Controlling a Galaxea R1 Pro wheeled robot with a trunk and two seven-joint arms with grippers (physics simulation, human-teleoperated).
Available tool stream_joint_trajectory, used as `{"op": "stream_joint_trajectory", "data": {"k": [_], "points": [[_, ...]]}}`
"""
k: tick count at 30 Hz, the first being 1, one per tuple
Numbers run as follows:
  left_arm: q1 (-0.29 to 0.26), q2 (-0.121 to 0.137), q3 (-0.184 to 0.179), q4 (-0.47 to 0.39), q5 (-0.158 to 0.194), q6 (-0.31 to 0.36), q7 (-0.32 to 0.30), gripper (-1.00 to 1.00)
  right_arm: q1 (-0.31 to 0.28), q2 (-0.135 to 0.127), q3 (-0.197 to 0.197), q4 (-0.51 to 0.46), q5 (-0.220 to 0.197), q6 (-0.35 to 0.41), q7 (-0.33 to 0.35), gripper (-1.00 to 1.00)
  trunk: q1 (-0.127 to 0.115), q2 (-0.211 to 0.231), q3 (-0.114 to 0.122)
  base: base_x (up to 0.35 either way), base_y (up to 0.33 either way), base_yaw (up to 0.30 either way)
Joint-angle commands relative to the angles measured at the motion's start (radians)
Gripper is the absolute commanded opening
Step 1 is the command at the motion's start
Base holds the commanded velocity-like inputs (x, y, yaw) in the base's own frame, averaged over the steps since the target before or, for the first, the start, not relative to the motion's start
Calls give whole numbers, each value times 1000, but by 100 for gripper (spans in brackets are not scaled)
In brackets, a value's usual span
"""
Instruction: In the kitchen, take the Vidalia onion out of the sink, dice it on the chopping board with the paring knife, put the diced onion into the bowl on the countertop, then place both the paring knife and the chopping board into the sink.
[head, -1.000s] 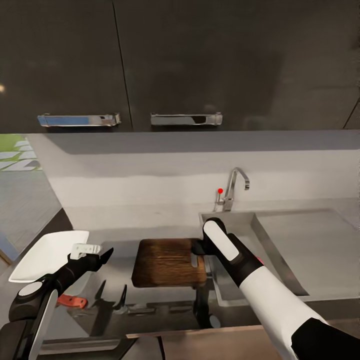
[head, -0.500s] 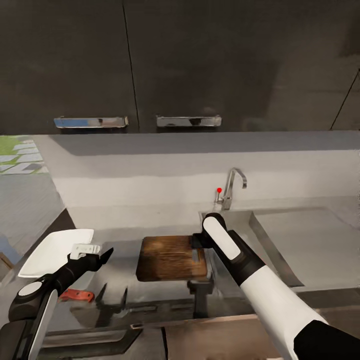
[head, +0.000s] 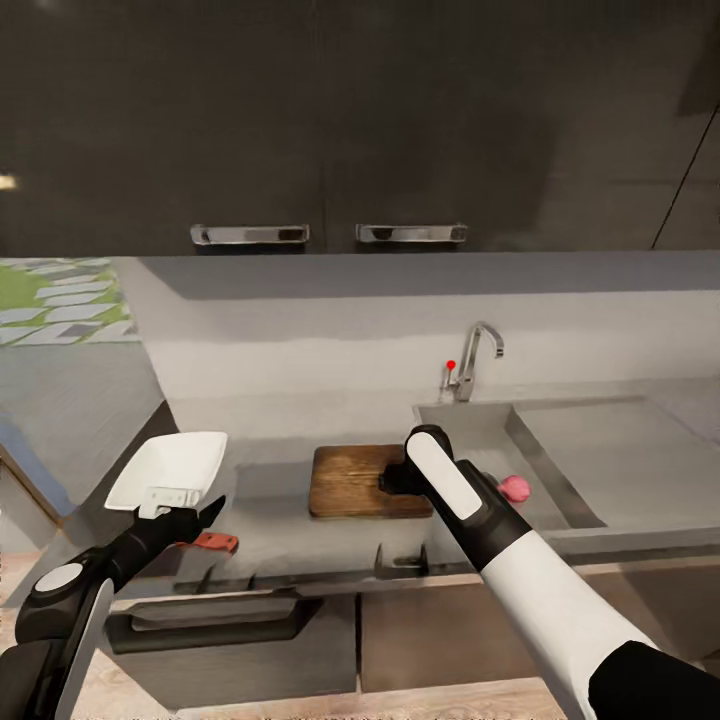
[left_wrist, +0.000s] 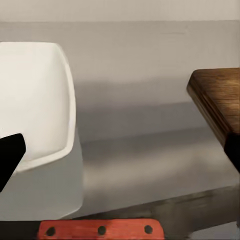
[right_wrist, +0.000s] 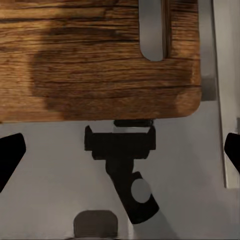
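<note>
I see the chopping board (head: 365, 481) on the countertop (head: 270, 500) at the frame centre, the bowl (head: 168, 469) to its left. The paring knife (head: 210, 542) lies below the bowl, and the Vidalia onion (head: 515, 488) sits in the sink (head: 560, 450) at the right.

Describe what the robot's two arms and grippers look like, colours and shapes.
Both arms have glossy white shells with black joints. The right arm carries a white oval panel on a black wrist housing. The left gripper has black pointed fingers under a small white bracket with holes.
</note>
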Motion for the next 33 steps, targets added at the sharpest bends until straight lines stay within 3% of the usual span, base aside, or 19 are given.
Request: {"op": "stream_joint_trajectory", "data": {"k": [1,9,14,15,18,20,22,23,24,25,26,28,29,31,33], "points": [[-1,0,1,-1,2,7,-5,100,-2,0,0,-1,-8,6,-10,100,0,-2,-2,-69,55,0],[-1,0,2,-1,1,7,-4,100,-2,-2,1,-1,-2,6,-10,100,0,-2,-2,-17,14,-1],[-1,-5,1,-1,2,7,-4,100,-1,-31,12,-1,16,-4,-7,100,0,-2,-1,-1,1,-154],[-1,-14,0,-1,2,7,-4,100,0,-53,42,-1,28,-56,15,100,0,-2,-1,0,0,-253],[-1,-23,0,-1,2,6,-4,100,0,-77,94,-2,79,-159,82,100,0,-2,0,0,0,-213],[-1,-27,0,-1,2,7,-3,100,0,-93,133,-13,176,-245,156,100,0,-2,0,0,0,-98],[-1,-29,0,-1,2,7,-3,100,0,-110,169,-33,361,-330,284,100,0,-2,0,0,0,-46],[-1,-28,0,-1,2,7,-3,100,0,-113,174,-36,408,-345,324,100,0,-2,0,0,0,-28],[-1,-28,0,-1,2,7,-3,100,0,-117,183,-40,499,-370,415,100,0,-2,1,0,0,-18],[-1,-28,0,-1,2,7,-3,100,0,-129,190,-45,609,-399,572,100,0,-2,1,0,0,-9],[-1,-28,0,-1,2,7,-3,100,-1,-144,192,-48,655,-413,689,100,0,-2,1,0,0,-6],[-1,-28,0,-1,2,7,-4,100,-1,-161,193,-53,685,-423,812,100,0,-2,1,0,0,-4],[-1,-27,0,-1,2,7,-4,100,-1,-175,194,-64,705,-427,930,100,0,-2,1,0,0,-2],[-1,-26,1,-1,2,7,-3,100,-1,-186,192,-83,722,-430,1062,100,0,-2,1,0,0,-2],[-1,-19,1,-1,2,7,-4,100,-1,-190,191,-105,733,-421,1146,100,0,-2,1,0,0,-1]]}}
